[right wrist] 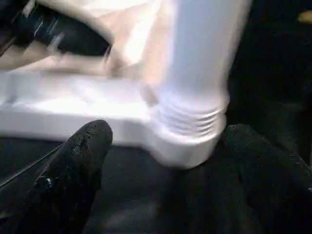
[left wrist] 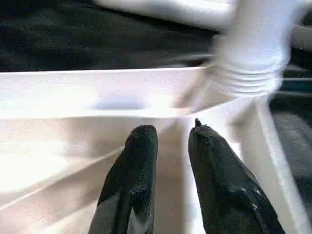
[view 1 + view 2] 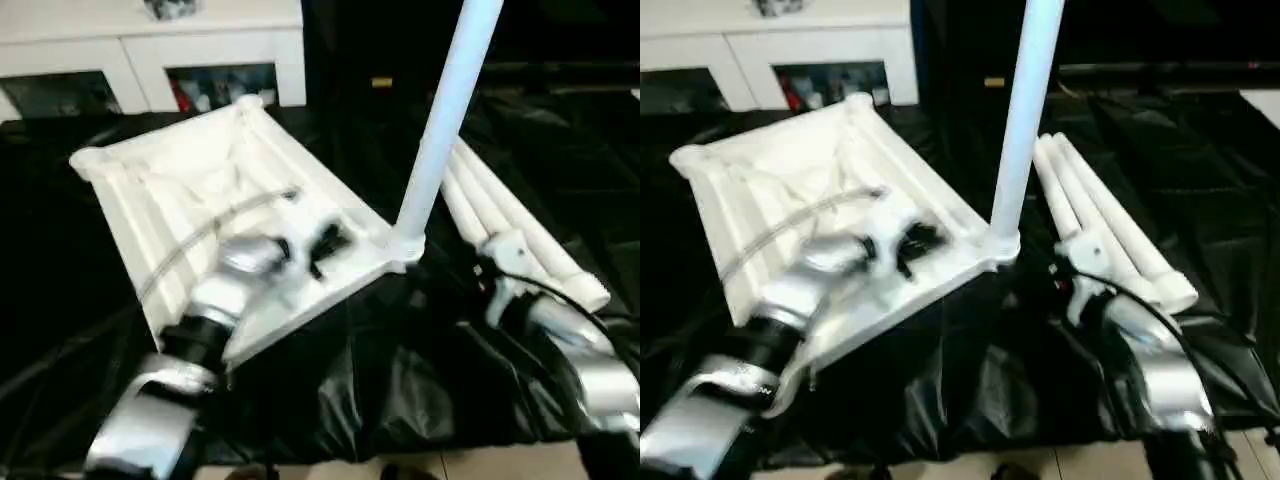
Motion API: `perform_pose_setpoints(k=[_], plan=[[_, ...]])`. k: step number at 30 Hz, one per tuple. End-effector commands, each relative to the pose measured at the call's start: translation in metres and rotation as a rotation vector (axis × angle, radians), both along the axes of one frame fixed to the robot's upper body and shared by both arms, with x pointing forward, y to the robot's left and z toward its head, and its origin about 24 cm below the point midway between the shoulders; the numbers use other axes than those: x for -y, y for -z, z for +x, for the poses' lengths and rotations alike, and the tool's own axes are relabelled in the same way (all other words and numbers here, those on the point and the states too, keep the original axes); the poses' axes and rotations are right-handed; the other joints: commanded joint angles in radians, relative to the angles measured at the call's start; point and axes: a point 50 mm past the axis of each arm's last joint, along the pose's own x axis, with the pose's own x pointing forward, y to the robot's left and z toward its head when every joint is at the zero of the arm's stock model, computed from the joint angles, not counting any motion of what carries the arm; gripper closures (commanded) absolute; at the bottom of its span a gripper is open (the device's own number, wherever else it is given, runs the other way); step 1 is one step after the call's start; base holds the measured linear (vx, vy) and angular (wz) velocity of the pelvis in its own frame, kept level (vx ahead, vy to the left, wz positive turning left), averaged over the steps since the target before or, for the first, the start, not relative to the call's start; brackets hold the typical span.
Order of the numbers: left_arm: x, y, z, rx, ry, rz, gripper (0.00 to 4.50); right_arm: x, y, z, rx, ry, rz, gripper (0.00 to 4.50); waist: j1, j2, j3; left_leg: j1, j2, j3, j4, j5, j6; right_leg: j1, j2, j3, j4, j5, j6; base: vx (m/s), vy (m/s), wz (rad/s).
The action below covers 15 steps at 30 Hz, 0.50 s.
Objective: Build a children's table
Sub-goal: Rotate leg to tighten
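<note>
Surface: black sheeting (image 3: 400,400) under everything.
Tabletop (image 3: 200,180): I judge it light, stiff, slick; grip the rim.
Fitted leg (image 3: 450,110): upright in its corner socket.
Spare legs (image 3: 1110,220): hold mid-shaft.
Left gripper (image 2: 173,146): I read it slightly parted, empty.
Right gripper (image 1: 161,146): spread wide, empty.

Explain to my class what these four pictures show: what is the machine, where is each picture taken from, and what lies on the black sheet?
A humanoid robot is building a white plastic table. Two pictures come from its head, looking down over its silver arms; two come from cameras on its wrists. The table top lies upside down on black sheeting, with one leg standing upright in a corner socket. Three spare legs lie beside it. The left gripper hovers over the top's underside, holding nothing. The right gripper is open around the socket.
</note>
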Motion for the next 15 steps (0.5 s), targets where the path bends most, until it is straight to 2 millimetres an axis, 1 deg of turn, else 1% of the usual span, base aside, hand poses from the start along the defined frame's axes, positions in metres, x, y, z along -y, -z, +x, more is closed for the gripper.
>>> perform_pose_setpoints(k=[1, 2, 3, 4, 5, 6, 7, 8, 9, 10, 11, 12, 13, 14, 15], plan=[[-0.019, -0.013, 0.003, 0.051, -0.055, 0.024, 3.18, -0.008, -0.004, -0.007, -0.028, -0.083, 0.015, 0.31, 0.008, -0.031, -0.071, 0.023, 0.036, -0.012, -0.064, -0.214, 0.110, 0.062, -0.030, 0.036, -0.068, -0.318, -0.199, 0.000, 0.000, 0.00], [-0.029, -0.016, 0.004, 0.061, -0.082, 0.041, 3.18, -0.011, -0.001, -0.009, -0.047, -0.108, 0.007, 0.31, 0.009, -0.033, -0.071, 0.023, 0.037, -0.013, -0.065, -0.225, 0.099, 0.062, -0.031, 0.037, -0.069, -0.335, -0.188, 0.000, 0.000, 0.00], [-0.039, -0.020, 0.003, 0.067, -0.106, 0.056, 3.18, -0.015, 0.001, -0.011, -0.062, -0.129, -0.003, 0.31, 0.007, -0.031, -0.071, 0.021, 0.038, -0.015, -0.068, -0.229, 0.080, 0.062, -0.031, 0.037, -0.068, -0.342, -0.178, 0.000, 0.000, 0.00], [-0.049, -0.023, 0.003, 0.082, -0.137, 0.085, 3.18, -0.017, 0.005, -0.009, -0.084, -0.118, -0.015, 0.31, 0.006, -0.030, -0.070, 0.022, 0.039, -0.017, -0.072, -0.238, 0.062, 0.061, -0.030, 0.036, -0.066, -0.347, -0.173, 0.000, 0.000, 0.00], [-0.062, -0.026, 0.002, 0.087, -0.183, 0.123, 3.18, -0.020, 0.010, -0.006, -0.102, -0.093, -0.032, 0.31, 0.006, -0.030, -0.069, 0.023, 0.038, -0.016, -0.072, -0.247, 0.054, 0.058, -0.029, 0.037, -0.068, -0.353, -0.171, 0.000, 0.000, 0.00], [-0.073, -0.029, 0.001, 0.090, -0.220, 0.156, 3.18, -0.022, 0.014, -0.002, -0.113, -0.069, -0.048, 0.31, 0.002, -0.028, -0.069, 0.025, 0.038, -0.017, -0.075, -0.257, 0.033, 0.055, -0.029, 0.038, -0.066, -0.356, -0.172, 0.000, 0.000, 0.00], [-0.077, -0.030, 0.001, 0.091, -0.236, 0.169, 3.18, -0.023, 0.015, -0.001, -0.118, -0.060, -0.055, 0.31, 0.000, -0.027, -0.068, 0.025, 0.037, -0.018, -0.076, -0.265, 0.025, 0.054, -0.029, 0.037, -0.067, -0.361, -0.170, 0.000, 0.000, 0.00], [-0.089, -0.032, -0.001, 0.087, -0.270, 0.210, 3.18, -0.025, 0.018, 0.003, -0.131, -0.033, -0.061, 0.31, 0.004, -0.026, -0.070, 0.034, 0.038, -0.017, -0.075, -0.281, 0.010, 0.050, -0.030, 0.039, -0.069, -0.364, -0.168, 0.000, 0.000, 0.00], [-0.101, -0.032, -0.003, 0.085, -0.298, 0.253, 3.18, -0.027, 0.021, 0.008, -0.142, -0.010, -0.063, 0.31, 0.004, -0.024, -0.068, 0.038, 0.038, -0.016, -0.076, -0.296, 0.001, 0.045, -0.028, 0.041, -0.069, -0.356, -0.176, 0.000, 0.000, 0.00], [-0.118, -0.033, -0.007, 0.075, -0.338, 0.317, 3.10, -0.031, 0.025, 0.014, -0.160, 0.022, -0.065, 0.48, -0.002, -0.022, -0.068, 0.031, 0.035, -0.018, -0.079, -0.299, -0.008, 0.049, -0.026, 0.041, -0.064, -0.344, -0.177, 0.000, 0.000, 0.00], [-0.118, -0.033, -0.007, 0.075, -0.338, 0.317, 3.10, -0.031, 0.025, 0.014, -0.160, 0.022, -0.065, 0.48, -0.001, -0.021, -0.070, 0.030, 0.036, -0.021, -0.080, -0.299, -0.013, 0.053, -0.028, 0.040, -0.060, -0.338, -0.177, 0.000, 0.000, 0.00], [-0.135, -0.032, -0.014, 0.036, -0.373, 0.366, 3.08, -0.037, 0.029, 0.021, -0.189, 0.052, -0.057, 0.65, -0.001, -0.021, -0.071, 0.036, 0.036, -0.019, -0.079, -0.307, -0.020, 0.048, -0.028, 0.042, -0.061, -0.334, -0.175, 0.000, 0.000, 0.00], [-0.141, -0.031, -0.018, 0.019, -0.388, 0.395, 3.31, -0.040, 0.030, 0.023, -0.199, 0.057, -0.056, 0.65, -0.004, -0.021, -0.069, 0.035, 0.034, -0.018, -0.081, -0.307, -0.024, 0.048, -0.025, 0.043, -0.061, -0.323, -0.183, 0.000, 0.000, 0.00], [-0.145, -0.031, -0.019, 0.017, -0.401, 0.417, 3.45, -0.042, 0.031, 0.025, -0.205, 0.059, -0.056, 0.68, -0.002, -0.018, -0.072, 0.038, 0.036, -0.020, -0.080, -0.305, -0.029, 0.048, -0.027, 0.043, -0.057, -0.310, -0.186, 0.000, 0.000, 0.00], [-0.147, -0.031, -0.020, 0.016, -0.406, 0.427, 3.45, -0.043, 0.031, 0.026, -0.207, 0.060, -0.056, 0.68, 0.001, -0.019, -0.070, 0.040, 0.036, -0.017, -0.080, -0.305, -0.031, 0.046, -0.025, 0.045, -0.058, -0.295, -0.190, 0.000, 0.000, 0.00]])
